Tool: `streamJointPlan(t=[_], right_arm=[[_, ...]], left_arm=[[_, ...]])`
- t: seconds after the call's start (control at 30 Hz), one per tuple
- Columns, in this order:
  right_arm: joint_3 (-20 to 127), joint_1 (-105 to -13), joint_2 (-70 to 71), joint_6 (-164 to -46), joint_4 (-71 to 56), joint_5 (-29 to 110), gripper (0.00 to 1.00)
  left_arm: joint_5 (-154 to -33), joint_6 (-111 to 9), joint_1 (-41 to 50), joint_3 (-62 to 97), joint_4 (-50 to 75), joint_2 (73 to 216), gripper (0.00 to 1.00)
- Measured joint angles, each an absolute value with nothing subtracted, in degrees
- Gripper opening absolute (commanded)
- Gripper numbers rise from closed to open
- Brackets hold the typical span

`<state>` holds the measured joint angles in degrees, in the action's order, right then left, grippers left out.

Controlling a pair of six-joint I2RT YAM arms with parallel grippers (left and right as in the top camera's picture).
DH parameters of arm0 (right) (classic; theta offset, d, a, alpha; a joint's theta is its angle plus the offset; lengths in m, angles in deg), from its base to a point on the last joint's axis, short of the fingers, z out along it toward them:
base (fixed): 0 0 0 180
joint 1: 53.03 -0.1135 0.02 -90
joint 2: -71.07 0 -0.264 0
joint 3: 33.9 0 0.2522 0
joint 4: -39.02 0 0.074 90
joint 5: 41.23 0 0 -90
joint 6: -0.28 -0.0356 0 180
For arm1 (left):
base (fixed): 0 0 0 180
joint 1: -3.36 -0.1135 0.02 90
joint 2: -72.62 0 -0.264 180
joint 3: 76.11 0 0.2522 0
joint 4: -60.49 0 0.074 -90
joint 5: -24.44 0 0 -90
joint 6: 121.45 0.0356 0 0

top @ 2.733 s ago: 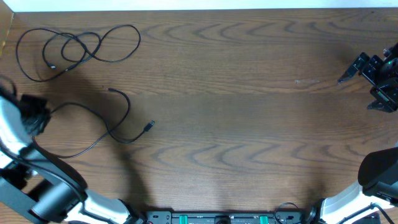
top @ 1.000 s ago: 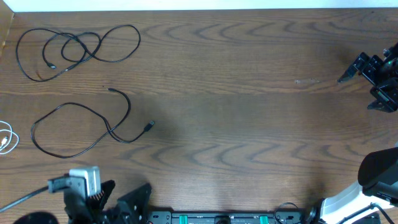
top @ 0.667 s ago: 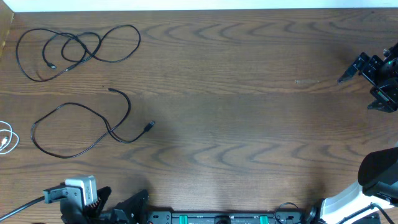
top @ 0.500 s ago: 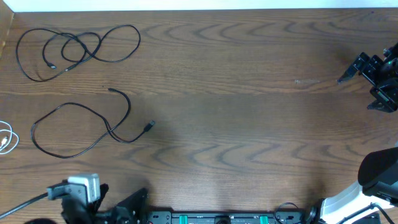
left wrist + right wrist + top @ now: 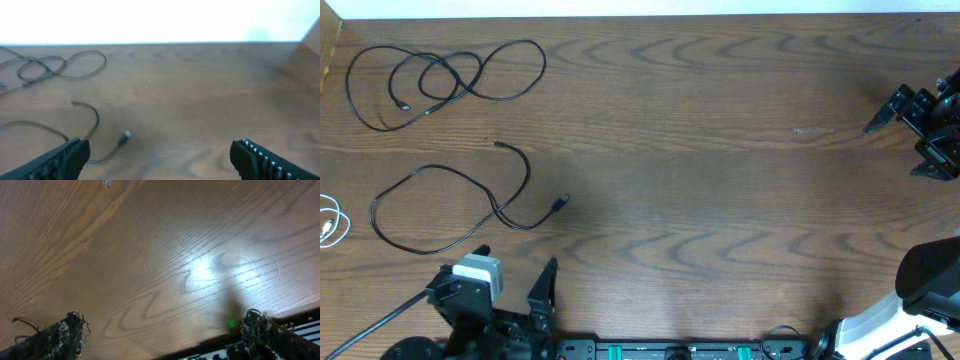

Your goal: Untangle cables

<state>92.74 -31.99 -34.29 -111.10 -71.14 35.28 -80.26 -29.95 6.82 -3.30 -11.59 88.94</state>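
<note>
The left end effector hangs high over the desk's near edge, jaws spread wide and holding nothing. Just beyond it lies a thin black cable, one open loop crossing itself once, with a small plug at each loose end. A white cable sits bunched at the left edge, partly cut off. Farther back, near the far left corner, a second black cable lies in several overlapping loops. All three lie apart. Bare wood runs rightward to the right end effector, jaws wide and holding nothing, at the right edge.
</note>
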Motion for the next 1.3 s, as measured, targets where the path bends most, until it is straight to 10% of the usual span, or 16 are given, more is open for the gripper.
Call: streamJointPlan(t=[1.3], right_arm=[[92.74, -31.99, -34.29, -111.1, -71.14, 35.26, 0.99]], left_arm=[[-80.24, -26.87, 3.35, -40.68, 28.82, 73.29, 0.95]])
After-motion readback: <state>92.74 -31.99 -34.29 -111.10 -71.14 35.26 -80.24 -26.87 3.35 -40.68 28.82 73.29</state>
